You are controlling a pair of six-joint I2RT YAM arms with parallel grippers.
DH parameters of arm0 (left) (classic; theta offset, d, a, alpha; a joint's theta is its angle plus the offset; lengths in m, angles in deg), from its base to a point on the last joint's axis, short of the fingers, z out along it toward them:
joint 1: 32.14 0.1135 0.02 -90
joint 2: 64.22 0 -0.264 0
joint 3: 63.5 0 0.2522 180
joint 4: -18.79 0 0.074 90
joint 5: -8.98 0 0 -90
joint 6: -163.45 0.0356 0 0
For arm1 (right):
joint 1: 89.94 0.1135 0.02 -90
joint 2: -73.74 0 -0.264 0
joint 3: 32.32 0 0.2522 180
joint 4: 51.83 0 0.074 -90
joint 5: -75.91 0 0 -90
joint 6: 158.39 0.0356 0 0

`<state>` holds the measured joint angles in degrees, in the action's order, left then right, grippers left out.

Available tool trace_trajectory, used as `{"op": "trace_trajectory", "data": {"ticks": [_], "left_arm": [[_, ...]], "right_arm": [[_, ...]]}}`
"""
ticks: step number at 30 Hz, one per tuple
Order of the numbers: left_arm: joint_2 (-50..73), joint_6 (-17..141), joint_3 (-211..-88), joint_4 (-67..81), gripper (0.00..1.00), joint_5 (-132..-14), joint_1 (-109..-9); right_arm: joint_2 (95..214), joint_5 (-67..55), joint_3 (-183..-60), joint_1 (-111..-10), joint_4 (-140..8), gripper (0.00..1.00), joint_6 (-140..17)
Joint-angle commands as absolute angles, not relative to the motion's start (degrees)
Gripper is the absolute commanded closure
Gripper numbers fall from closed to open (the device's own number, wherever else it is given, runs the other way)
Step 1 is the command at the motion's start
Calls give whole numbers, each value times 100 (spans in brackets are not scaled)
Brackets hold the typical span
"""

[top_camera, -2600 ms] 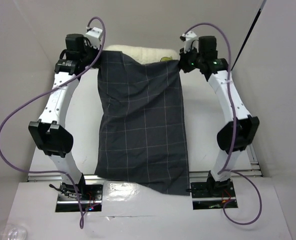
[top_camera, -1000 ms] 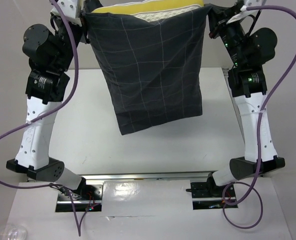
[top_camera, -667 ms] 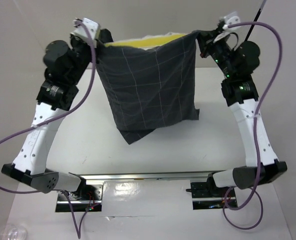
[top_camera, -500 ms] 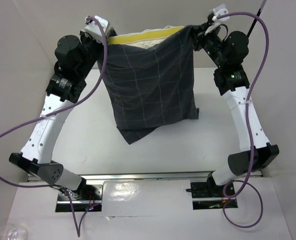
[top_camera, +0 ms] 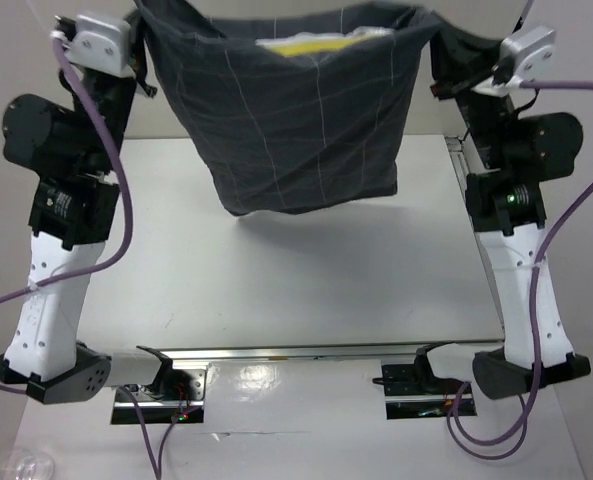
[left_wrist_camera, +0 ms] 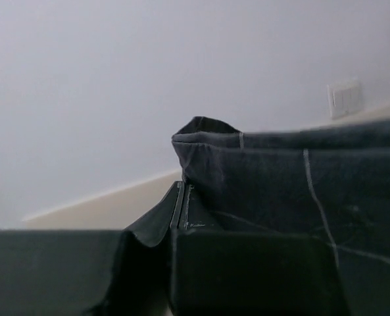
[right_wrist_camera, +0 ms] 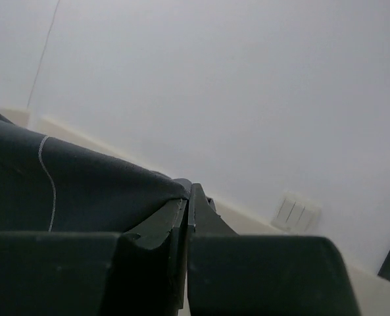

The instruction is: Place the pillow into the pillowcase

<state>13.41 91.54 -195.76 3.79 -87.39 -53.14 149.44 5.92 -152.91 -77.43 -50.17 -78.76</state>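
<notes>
- Raised high at the far left on the left gripper (top_camera: pixel 144 35), jaws pinched tight on the top-left corner of the pillowcase (top_camera: pixel 306 130). In the left wrist view, folded hem trapped right at the fingertips.
- Judged to be lifted this way so as to hang the pillowcase mouth-up and let the weight inside slide toward the closed bottom.
- Stretched wide and fairly level across the middle, open mouth facing up. Closed lower edge sagged low and seemed clear of the table (top_camera: pixel 276 300), with a shadow beneath.
- Looked dark charcoal with a thin pale check, bulged and rounded by its load, creased toward both pinched corners.
- Sat almost wholly inside: the pillow (top_camera: pixel 321 42), only a strip of white and its yellow band peeping at the mouth, the rest hidden by fabric.
- Held at matching height on the right by the right gripper (top_camera: pixel 441 50), jaws shut flat on the top-right corner. Probably set so to stop the mouth tipping and spilling the pillow.
</notes>
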Motion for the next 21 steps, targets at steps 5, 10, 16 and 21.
{"op": "trace_trajectory", "data": {"ticks": [5, 10, 16, 21], "left_arm": [[1381, 8937, -17150, 172, 100, -8840, -5237], [1638, 8436, -17902, 132, 100, -8656, -4911], [1796, 8225, -19685, 11, 100, -8524, -4911], [1481, 8715, -19952, 326, 100, -8577, -5042]], "right_arm": [[14756, 445, -13072, -7694, -5081, 100, -8456], [15108, 182, -13992, -7992, -5153, 100, -8166], [15170, 182, -15135, -8186, -4741, 100, -7990], [14872, 182, -15506, -8186, -4635, 100, -7937]]}}
